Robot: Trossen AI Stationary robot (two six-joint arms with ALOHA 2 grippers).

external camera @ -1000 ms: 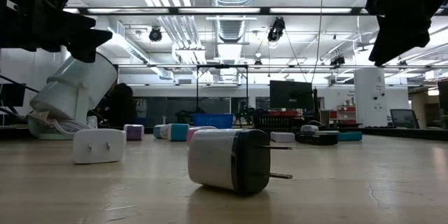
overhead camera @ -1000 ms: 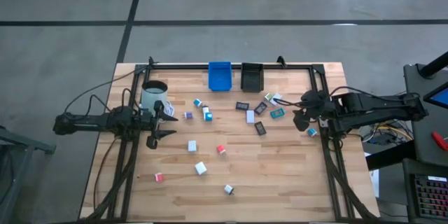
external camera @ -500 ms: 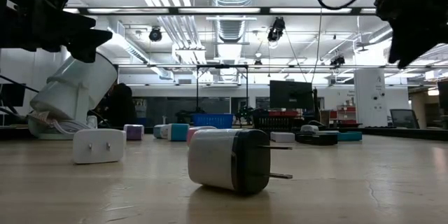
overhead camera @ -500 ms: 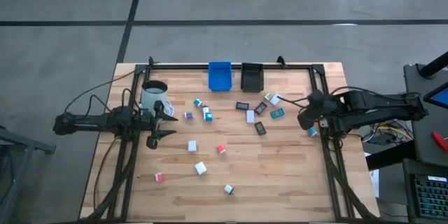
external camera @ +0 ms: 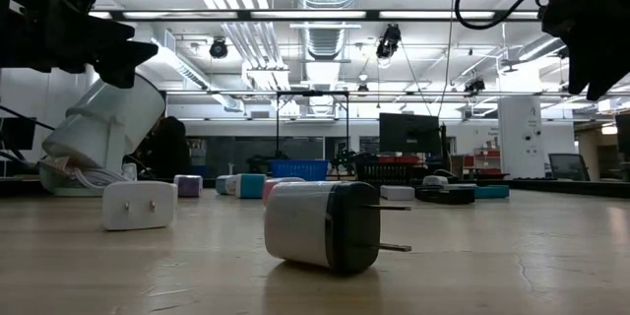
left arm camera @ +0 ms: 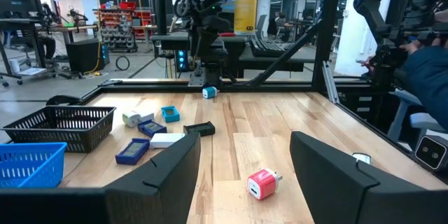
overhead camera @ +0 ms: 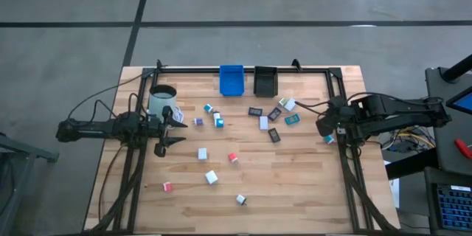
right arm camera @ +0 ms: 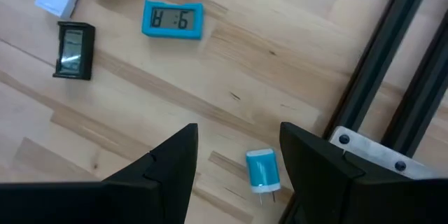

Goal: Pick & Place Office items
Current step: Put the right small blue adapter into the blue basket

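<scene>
Judging from the high view, sorting has barely begun: the blue bin (overhead camera: 231,80) and the black basket (overhead camera: 265,80) at the far edge show nothing inside that can be made out, and the office items lie scattered over the table (overhead camera: 295,192). The right gripper (overhead camera: 324,127) hangs over the right rail, fingers apart and holding nothing; directly under it, between the fingers in its wrist view, lies a blue-and-white charger plug (right arm camera: 262,170), not yet touched. Just beyond it sit a teal desk clock (right arm camera: 173,19) and a black desk clock (right arm camera: 74,51). The left gripper (overhead camera: 171,127) waits at the left side, spread wide and empty, just beside the white mug (overhead camera: 162,100); a red plug (left arm camera: 261,183) lies ahead of it. Counted from above, roughly seventeen pieces remain out: about ten small cube-like plugs and about seven flat clocks or cards, though the smallest are hard to separate. Every piece counted is left to place.
</scene>
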